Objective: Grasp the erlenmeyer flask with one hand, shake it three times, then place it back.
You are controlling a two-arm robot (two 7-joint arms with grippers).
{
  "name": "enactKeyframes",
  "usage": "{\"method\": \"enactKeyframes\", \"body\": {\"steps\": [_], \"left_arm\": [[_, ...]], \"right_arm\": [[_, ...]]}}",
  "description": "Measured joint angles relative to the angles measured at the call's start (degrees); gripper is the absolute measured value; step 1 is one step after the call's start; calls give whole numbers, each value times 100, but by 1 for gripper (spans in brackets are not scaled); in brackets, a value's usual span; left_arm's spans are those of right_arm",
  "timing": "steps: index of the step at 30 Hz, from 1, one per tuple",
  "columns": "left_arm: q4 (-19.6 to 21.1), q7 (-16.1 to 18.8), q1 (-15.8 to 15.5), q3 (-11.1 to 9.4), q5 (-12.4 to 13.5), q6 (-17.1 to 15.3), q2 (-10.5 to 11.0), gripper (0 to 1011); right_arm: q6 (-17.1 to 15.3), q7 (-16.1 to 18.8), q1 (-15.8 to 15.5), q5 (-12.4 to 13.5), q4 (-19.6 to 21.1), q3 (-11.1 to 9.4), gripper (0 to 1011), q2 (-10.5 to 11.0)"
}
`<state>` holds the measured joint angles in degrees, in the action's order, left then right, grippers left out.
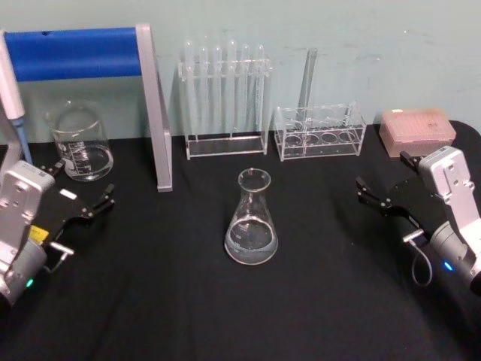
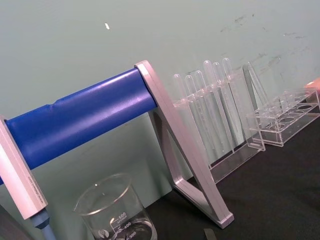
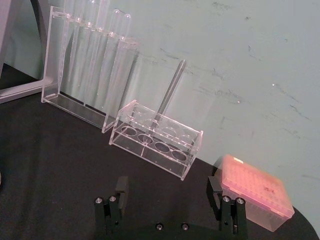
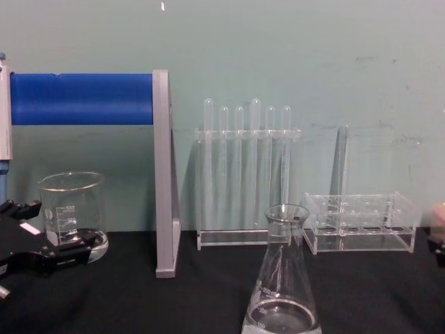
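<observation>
Black tabletop (image 1: 165, 301): erlenmeyer flask (image 1: 252, 222) stands upright, left claw (image 1: 84, 185) spread to its left, right claw (image 1: 383, 179) spread to its right, seemingly slightly nearer.

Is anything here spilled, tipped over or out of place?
Nothing stands out. The erlenmeyer flask stands upright on the table with its liquid inside and no puddle around. The beaker and test tubes stand upright too. Left gripper and right gripper are open at the sides.
</observation>
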<state>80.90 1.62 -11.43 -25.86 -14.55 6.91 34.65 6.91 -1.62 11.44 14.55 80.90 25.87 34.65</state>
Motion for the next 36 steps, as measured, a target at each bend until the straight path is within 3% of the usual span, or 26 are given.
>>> {"method": "enactKeyframes", "body": {"steps": [36], "left_arm": [[0, 0, 0, 0, 0, 0, 0, 1001]], "right_arm": [[0, 2, -1, -1, 0, -2, 1002, 0]]}}
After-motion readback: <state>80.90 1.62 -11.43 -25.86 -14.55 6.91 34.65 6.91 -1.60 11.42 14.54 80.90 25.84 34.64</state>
